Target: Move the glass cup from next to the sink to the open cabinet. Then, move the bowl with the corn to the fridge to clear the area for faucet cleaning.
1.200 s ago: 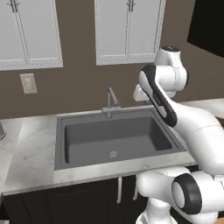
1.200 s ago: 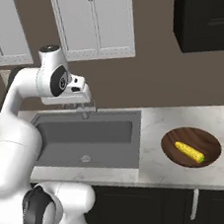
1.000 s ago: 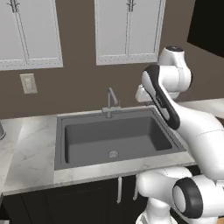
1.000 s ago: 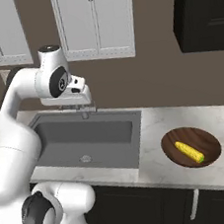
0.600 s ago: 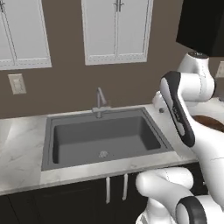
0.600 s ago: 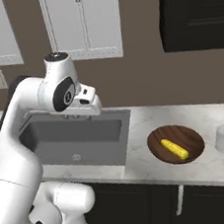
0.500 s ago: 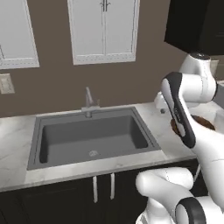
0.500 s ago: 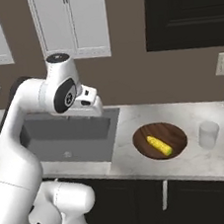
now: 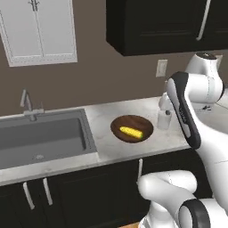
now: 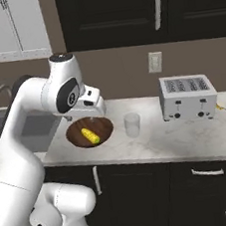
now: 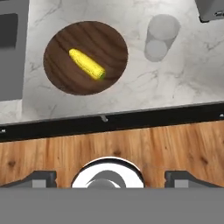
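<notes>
White and dark, my gripper (image 11: 112,177) hangs high above the wooden floor in front of the counter, its two finger tips spread wide apart at the bottom of the hand view, grasping nothing. Just past the dark cabinet fronts lies the pale marble counter (image 10: 178,139). On it sits the bowl (image 11: 85,57), brown and grained, with the corn (image 11: 86,64) lying across its middle (green tip toward the counter edge in the hand view). Just beside the bowl, apart from it, the glass cup (image 11: 160,37) stands upright, between the bowl and a silver toaster (image 10: 188,96) in the right base view. In the left base view my own forearm covers part of the cup (image 9: 164,119). On the bowl's other side is the sink (image 9: 40,140), well apart from the cup, with the faucet (image 9: 26,103) at its back rim. Farthest, up on the brown wall, hangs the dark cabinet (image 10: 142,11), with its silver handle (image 10: 158,4); its doors look closed from here.
</notes>
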Controlling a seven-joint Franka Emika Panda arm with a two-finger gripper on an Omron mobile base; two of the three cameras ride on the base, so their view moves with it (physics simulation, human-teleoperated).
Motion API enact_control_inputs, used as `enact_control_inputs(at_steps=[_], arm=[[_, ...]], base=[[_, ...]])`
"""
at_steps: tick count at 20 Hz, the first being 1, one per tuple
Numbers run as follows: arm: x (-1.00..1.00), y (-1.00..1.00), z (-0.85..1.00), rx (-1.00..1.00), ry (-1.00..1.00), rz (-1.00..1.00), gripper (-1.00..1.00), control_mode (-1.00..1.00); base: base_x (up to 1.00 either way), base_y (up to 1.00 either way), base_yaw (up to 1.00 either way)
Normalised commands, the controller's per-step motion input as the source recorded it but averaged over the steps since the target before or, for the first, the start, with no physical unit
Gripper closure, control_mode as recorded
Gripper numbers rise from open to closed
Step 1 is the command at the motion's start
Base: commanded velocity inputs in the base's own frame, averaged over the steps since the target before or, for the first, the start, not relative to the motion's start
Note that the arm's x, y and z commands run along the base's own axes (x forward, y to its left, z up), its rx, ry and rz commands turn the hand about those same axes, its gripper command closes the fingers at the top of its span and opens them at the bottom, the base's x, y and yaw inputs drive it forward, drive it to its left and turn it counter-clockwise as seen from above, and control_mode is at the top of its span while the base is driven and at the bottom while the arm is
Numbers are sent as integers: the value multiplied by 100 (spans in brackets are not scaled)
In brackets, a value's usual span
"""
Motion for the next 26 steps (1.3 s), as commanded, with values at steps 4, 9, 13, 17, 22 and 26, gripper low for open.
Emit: enact_control_inputs(at_steps=[4,9,13,17,22,26], arm=[[0,0,0,0,0,0,-100,100],[0,0,0,0,0,0,-100,100],[0,0,0,0,0,0,-100,100],[0,0,0,0,0,0,-100,100],[2,9,-17,2,0,6,-100,-100],[7,61,-57,8,0,11,-100,-100]], base=[[0,-100,-20],[24,-72,-11],[65,-4,-3],[100,55,-3],[39,16,1],[0,0,0]])
